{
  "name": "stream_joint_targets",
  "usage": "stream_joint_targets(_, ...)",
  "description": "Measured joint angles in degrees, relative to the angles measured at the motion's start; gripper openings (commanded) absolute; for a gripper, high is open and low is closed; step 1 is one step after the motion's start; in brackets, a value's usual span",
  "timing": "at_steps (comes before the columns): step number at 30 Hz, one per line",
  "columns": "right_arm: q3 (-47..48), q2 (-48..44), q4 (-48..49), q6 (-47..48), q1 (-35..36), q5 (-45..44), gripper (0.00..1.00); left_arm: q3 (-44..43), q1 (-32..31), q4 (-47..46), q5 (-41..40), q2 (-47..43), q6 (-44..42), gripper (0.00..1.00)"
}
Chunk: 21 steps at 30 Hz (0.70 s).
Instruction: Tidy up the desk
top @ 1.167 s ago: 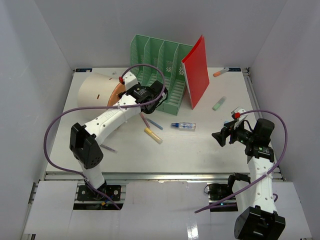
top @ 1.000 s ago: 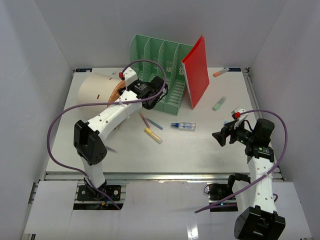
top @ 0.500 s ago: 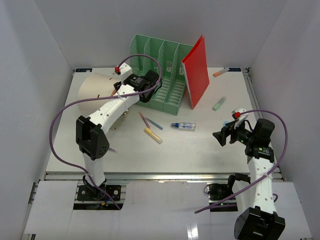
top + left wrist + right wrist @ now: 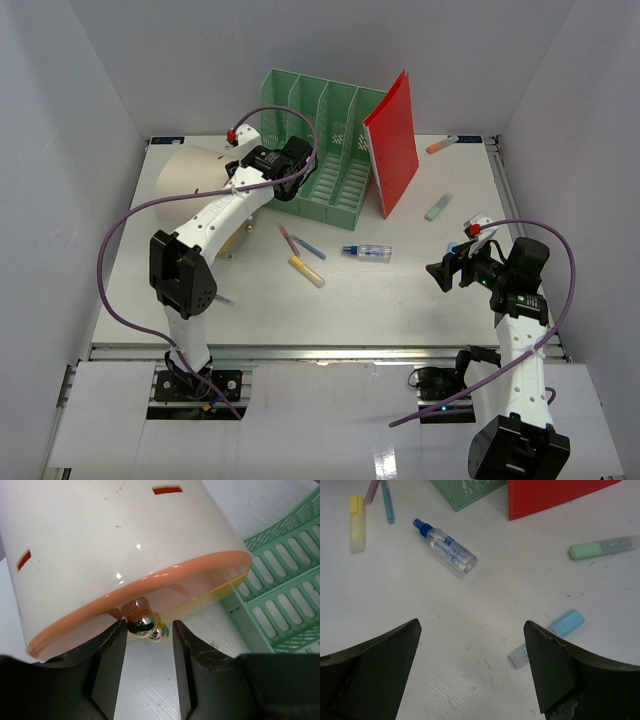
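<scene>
The white desk [image 4: 400, 300] holds scattered items. A beige cylinder with an orange rim [image 4: 190, 178] lies on its side at the back left. My left gripper [image 4: 243, 180] is at its open end. In the left wrist view the gripper [image 4: 147, 630] is open, with two shiny metal balls [image 4: 140, 624] under the cylinder's rim [image 4: 150, 582] just at its fingertips, not gripped. My right gripper [image 4: 441, 272] is wide open and empty above the desk at the right; in the right wrist view [image 4: 472, 665] a blue-capped marker [image 4: 550, 636] lies by its right finger.
A green file rack [image 4: 320, 150] stands at the back with a red folder [image 4: 393, 140] leaning on it. A purple pen [image 4: 288, 238], blue pen [image 4: 309, 247], yellow highlighter [image 4: 307, 270] and spray bottle [image 4: 367, 251] lie mid-desk. A green highlighter [image 4: 438, 207] and orange marker [image 4: 441, 144] lie at the right.
My left arm has shifted slightly back and left, still at the cylinder's open end. The right arm has not moved.
</scene>
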<state>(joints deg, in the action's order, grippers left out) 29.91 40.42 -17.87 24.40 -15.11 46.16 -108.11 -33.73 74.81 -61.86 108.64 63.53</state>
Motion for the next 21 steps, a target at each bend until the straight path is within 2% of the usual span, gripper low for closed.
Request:
stream_joint_targets(6, 0.0, -0.1, 0.0, 0.0, 0.0, -0.3, 0.9, 2.0, 0.2, -2.0, 1.2, -0.1, -1.9, 0.53)
stream_joint_targets(12, 0.0, -0.3, 0.0, 0.0, 0.0, -0.8, 0.9, 2.7, 0.6, -2.6, 2.1, -0.1, -2.8, 0.47)
stream_joint_targets(21, 0.0, -0.3, 0.0, 0.0, 0.0, -1.0, 0.9, 2.7, 1.1, -3.4, 2.5, -0.2, -3.9, 0.5)
